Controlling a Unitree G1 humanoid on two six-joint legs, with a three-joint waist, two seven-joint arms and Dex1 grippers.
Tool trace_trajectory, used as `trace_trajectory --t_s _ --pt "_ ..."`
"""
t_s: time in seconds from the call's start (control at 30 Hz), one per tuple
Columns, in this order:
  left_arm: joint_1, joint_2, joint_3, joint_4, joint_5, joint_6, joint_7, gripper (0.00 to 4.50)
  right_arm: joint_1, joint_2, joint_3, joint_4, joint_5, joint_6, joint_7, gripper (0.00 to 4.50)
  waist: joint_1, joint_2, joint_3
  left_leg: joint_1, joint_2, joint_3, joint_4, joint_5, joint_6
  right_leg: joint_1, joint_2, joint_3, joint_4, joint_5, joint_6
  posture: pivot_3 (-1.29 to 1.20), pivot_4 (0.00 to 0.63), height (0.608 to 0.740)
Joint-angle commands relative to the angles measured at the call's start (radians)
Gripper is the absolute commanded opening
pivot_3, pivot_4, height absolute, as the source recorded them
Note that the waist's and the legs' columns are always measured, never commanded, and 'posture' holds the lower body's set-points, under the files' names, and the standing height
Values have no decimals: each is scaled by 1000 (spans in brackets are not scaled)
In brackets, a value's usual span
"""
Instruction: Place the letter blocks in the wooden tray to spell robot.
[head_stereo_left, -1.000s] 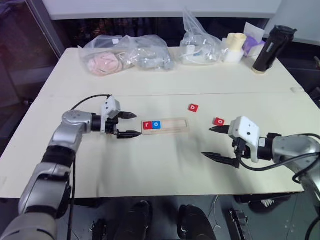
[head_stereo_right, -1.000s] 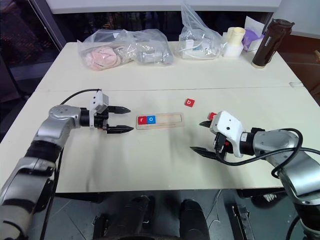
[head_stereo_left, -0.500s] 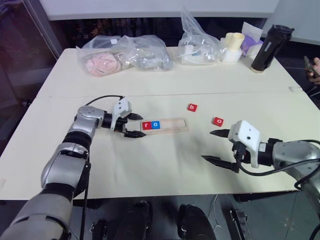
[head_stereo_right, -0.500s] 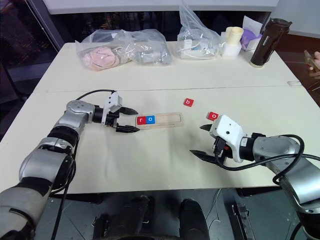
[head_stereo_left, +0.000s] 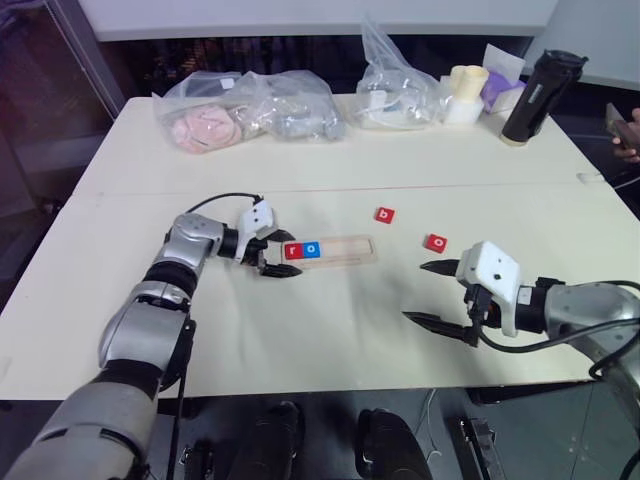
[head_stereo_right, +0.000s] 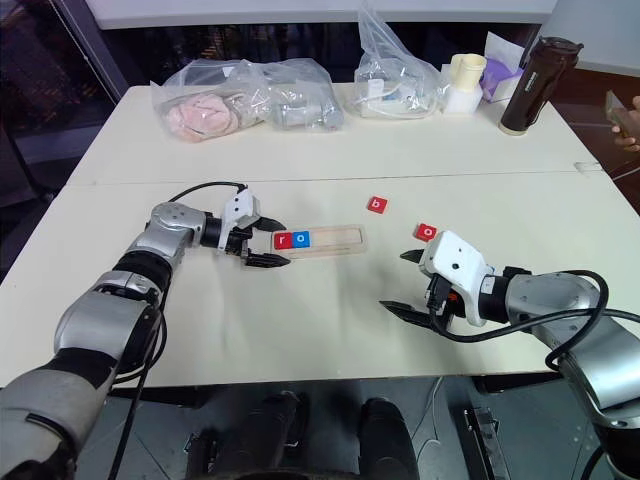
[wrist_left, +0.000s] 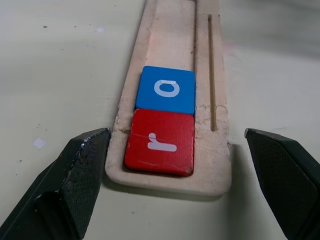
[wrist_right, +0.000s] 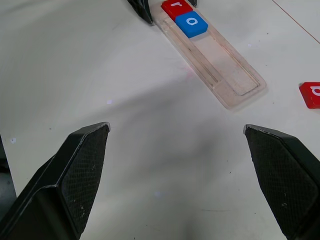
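Note:
The wooden tray (head_stereo_left: 350, 248) lies mid-table with a red "r" block (head_stereo_left: 294, 250) and a blue "o" block (head_stereo_left: 313, 249) side by side at its left end. A red "b" block (head_stereo_left: 386, 215) and a red "o" block (head_stereo_left: 436, 243) lie loose on the table to the tray's right. My left gripper (head_stereo_left: 284, 254) is open, and its fingers (wrist_left: 75, 180) straddle the tray's left end on either side of the "r" block (wrist_left: 160, 142) without touching it. Off to the right, my right gripper (head_stereo_left: 417, 292) hangs open and empty over bare table, just in front of the red "o" block.
Clear plastic bags (head_stereo_left: 250, 108) holding various items, a white cup (head_stereo_left: 470, 90) and a black bottle (head_stereo_left: 535, 95) line the table's far edge. A person's hand (head_stereo_left: 625, 135) shows at the right border. A seam crosses the table (head_stereo_left: 330, 340) behind the tray.
My left gripper has moved right and slightly down, from just left of the tray to straddling its left end. The right gripper has kept still.

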Motion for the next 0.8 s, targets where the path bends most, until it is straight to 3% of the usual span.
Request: trace_trajectory --t_s 0.03,0.6,0.73,0.8 --pt "-28 -8 13 13 24 -15 21 4500 3 -6 -33 -45 10 -2 -8 4425 0 0 0 0 0 0 0 0 0 0 0 0 0 0 0 0 150 740" --pt "-27 -22 -13 63 120 26 54 4500 -6 -6 -17 -46 3 -4 -21 4425 0 0 -1 2 0 0 7 -1 2 5 0 0 0 2 2 0 150 740" --pt "-24 -24 -14 62 125 23 47 3353 -9 -6 -16 -48 4 -2 -23 4500 0 0 -1 2 0 0 8 -1 2 5 0 0 0 2 2 0 150 740" --pt "-22 -24 -15 61 127 19 43 3135 -10 -7 -15 -46 4 -3 -23 4500 0 0 -1 2 0 0 9 -2 3 6 0 0 0 2 2 0 150 740"
